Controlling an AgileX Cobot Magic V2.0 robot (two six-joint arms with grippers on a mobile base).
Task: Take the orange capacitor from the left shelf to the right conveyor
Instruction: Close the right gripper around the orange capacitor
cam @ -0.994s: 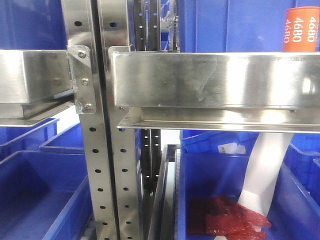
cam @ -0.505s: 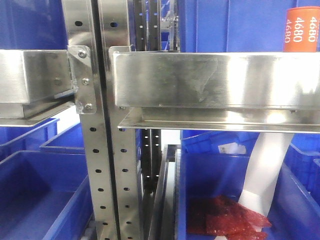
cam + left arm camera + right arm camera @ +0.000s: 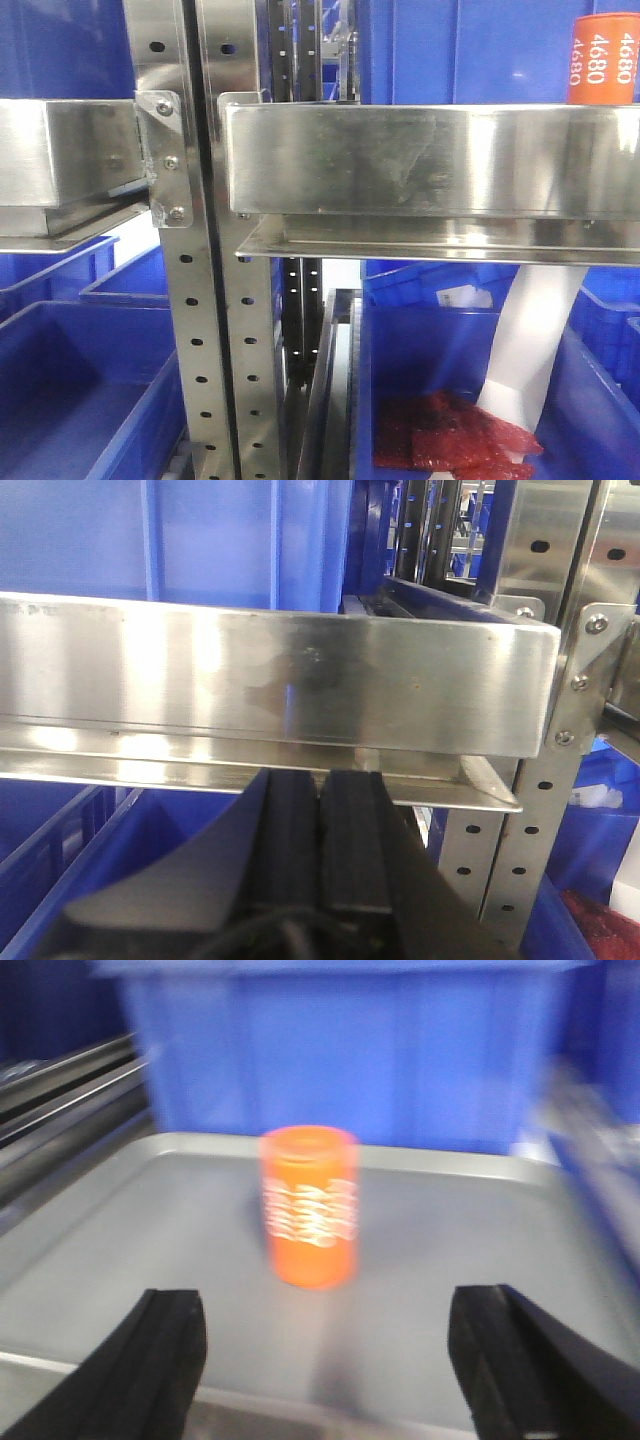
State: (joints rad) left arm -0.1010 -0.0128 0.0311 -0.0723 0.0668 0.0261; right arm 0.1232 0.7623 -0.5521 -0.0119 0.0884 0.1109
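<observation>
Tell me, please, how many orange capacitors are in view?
1. The orange capacitor stands upright on the grey tray, just ahead of the open right gripper; the front view shows it top right, behind the steel rail. Others could be hidden in the blue bins.

Qty: orange capacitor (image 3: 308,1205) x1, metal tray (image 3: 150,1210) x1, steel rails (image 3: 420,160) x2, left pincer (image 3: 320,780) x1, right pincer (image 3: 325,1310) x1.

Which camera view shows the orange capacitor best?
The right wrist view: the orange capacitor stands whole, though blurred, on a grey tray. The front view shows only its top above a steel rail; the left wrist view shows none.
</observation>
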